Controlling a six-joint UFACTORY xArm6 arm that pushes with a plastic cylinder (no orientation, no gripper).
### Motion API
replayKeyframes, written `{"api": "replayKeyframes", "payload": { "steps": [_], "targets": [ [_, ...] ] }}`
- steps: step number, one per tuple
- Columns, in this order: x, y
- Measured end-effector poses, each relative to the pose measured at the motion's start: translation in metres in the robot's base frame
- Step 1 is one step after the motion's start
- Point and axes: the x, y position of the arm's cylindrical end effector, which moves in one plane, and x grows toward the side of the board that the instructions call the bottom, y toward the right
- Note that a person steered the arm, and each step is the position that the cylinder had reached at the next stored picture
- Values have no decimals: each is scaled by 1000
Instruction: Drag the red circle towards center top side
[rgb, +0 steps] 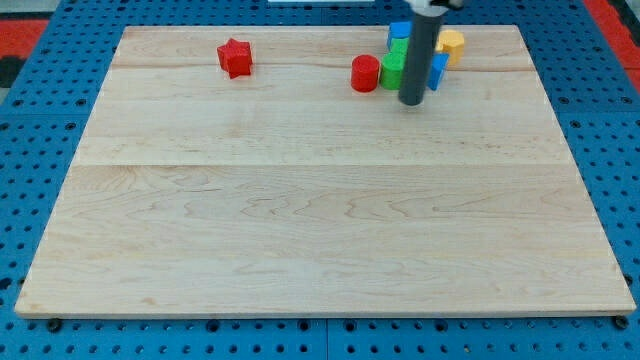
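Camera view: red circle (365, 73) short upright cylinder, touching green block (391, 71); tip (411, 102) just right; no hand fitted.

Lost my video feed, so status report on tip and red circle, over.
My tip just right of the red circle, near top edge. Green block sits between them, touching the circle. Red star far left, clear.

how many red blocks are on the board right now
2: a red star at the view's top left, and a red circle near top center, left of my tip.
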Motion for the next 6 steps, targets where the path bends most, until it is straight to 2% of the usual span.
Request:
{"api": "replayKeyframes", "payload": {
  "steps": [1,2,4,5,6],
  "targets": [
    [-15,-61],
    [-18,-84],
    [-31,-55],
    [-56,-54],
    [-43,-109]
  ]
}}
